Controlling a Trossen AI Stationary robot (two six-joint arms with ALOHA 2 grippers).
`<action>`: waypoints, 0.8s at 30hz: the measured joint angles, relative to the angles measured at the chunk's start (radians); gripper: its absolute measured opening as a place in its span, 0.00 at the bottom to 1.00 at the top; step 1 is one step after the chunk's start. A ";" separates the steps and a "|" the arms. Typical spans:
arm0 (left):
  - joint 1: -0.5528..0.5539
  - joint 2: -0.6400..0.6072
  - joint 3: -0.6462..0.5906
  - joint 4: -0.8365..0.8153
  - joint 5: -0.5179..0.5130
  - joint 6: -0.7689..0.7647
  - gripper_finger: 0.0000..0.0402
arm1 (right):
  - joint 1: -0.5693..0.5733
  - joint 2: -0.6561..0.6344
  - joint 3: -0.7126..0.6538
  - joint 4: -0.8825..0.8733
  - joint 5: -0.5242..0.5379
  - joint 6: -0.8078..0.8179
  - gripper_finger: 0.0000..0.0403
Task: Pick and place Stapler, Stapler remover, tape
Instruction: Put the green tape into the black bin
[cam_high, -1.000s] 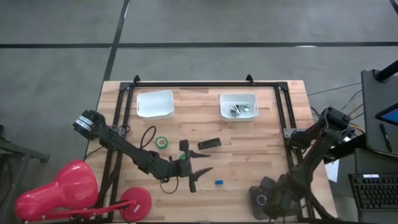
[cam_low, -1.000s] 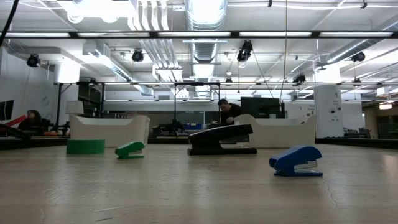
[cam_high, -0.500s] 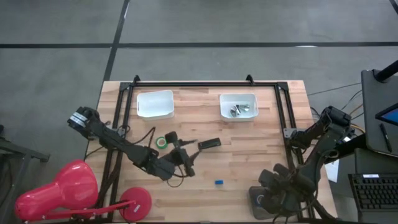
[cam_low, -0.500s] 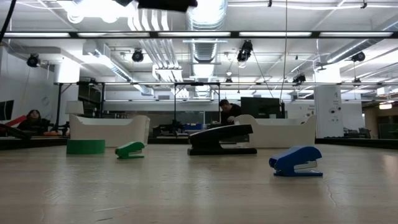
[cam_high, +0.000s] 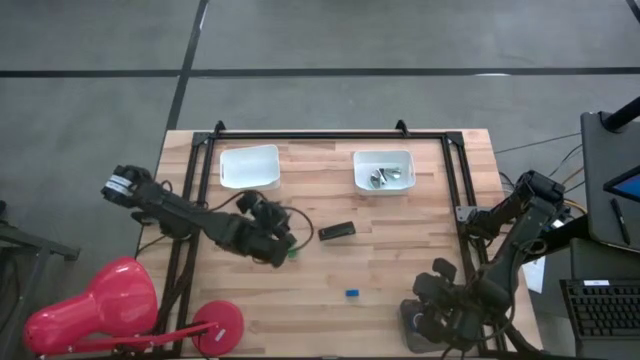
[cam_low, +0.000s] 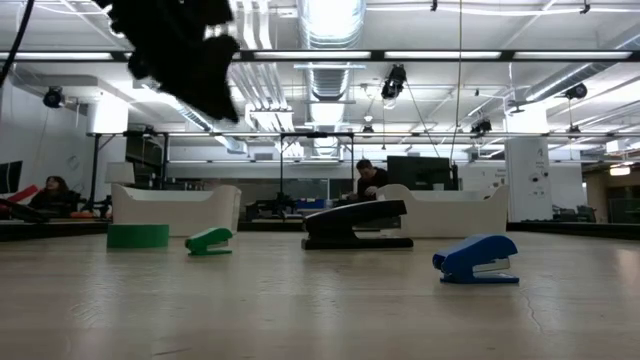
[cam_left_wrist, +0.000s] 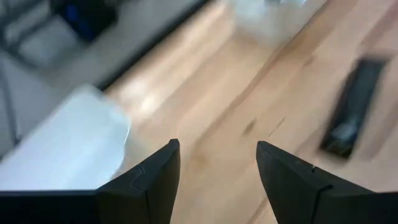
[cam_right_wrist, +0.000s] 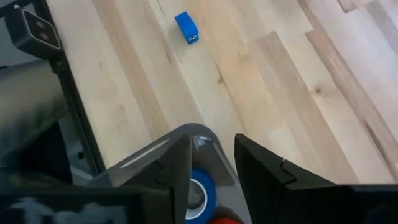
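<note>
My left gripper (cam_high: 262, 215) hangs open and empty above the table's left middle, high in the low view (cam_low: 185, 50). It hides the green tape roll from above; the roll (cam_low: 138, 236) lies flat on the wood. The black stapler (cam_high: 336, 231) lies to its right, blurred in the left wrist view (cam_left_wrist: 351, 109). A small green piece (cam_low: 209, 241) sits beside the roll, and a small blue piece (cam_high: 352, 293) lies nearer the table's near edge. My right gripper (cam_high: 440, 300) is closing at the near right corner, over a grey holder with a blue roll (cam_right_wrist: 199, 196).
Two white bins stand by the far edge: the left one (cam_high: 249, 166) holds nothing, the right one (cam_high: 384, 170) holds metal bits. A black frame rail (cam_high: 330, 135) borders the table. A red round-based lamp (cam_high: 215, 325) sits at the near left corner. People show in the room behind.
My left gripper has come down and swung from the table's near middle toward the left and far side, turning as it went; it now hangs over the green roll and has come into the low view's top. The right arm has shifted slightly. Nothing on the table has moved.
</note>
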 joint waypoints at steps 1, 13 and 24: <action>0.016 0.000 -0.013 -0.030 0.031 -0.026 0.53 | 0.000 0.000 -0.003 0.001 0.000 0.000 0.28; 0.180 0.001 -0.210 0.009 0.437 -0.095 0.53 | 0.000 0.000 -0.025 0.003 0.002 0.000 0.24; 0.204 0.000 -0.271 0.156 0.605 -0.127 0.53 | 0.000 0.000 -0.028 0.004 0.003 0.000 0.19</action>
